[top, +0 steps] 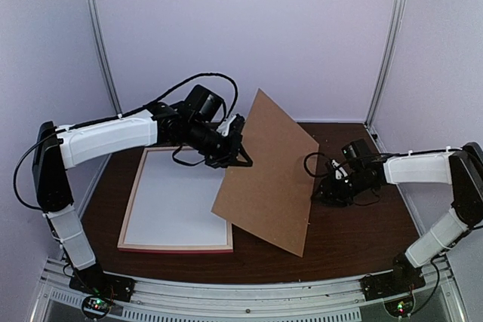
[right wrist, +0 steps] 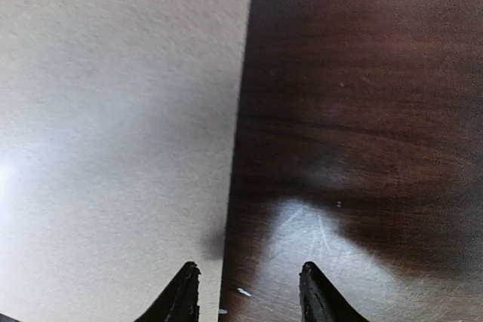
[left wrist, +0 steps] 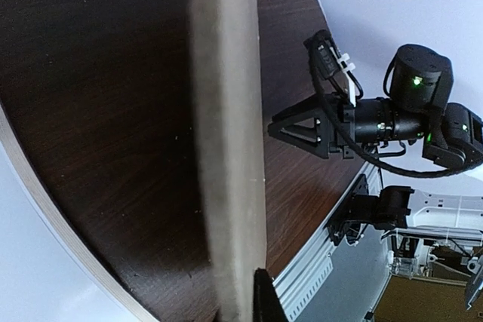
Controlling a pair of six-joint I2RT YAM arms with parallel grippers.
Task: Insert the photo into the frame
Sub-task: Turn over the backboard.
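**Top view.** Brown board [top: 268, 179] stands tilted, its lower edge down on the dark wood table [top: 362, 231] and its upper corner raised. The left gripper [top: 230, 152] is clamped on the board's left edge. The frame [top: 177, 247] lies flat on the left of the table, with a white panel [top: 181, 197] inside its thin pink border. The board's lower left corner overlaps the frame's right side in this view. The right gripper [top: 326, 190] sits low, just beside the board's right edge. Where the photo is cannot be told from these views.

**Left wrist.** The board appears edge-on as a pale strip, close to the lens. One dark fingertip [left wrist: 266, 299] shows beside it.

**Right wrist.** The fingertips [right wrist: 185, 292] stand apart and hold nothing. The board's edge runs up between them.

**Risks, as judged.**
- The board hangs from a single edge grip, so it could pivot or slip and drop onto the frame.
- If the right fingers close off-line, they could shove the board rather than catch it.
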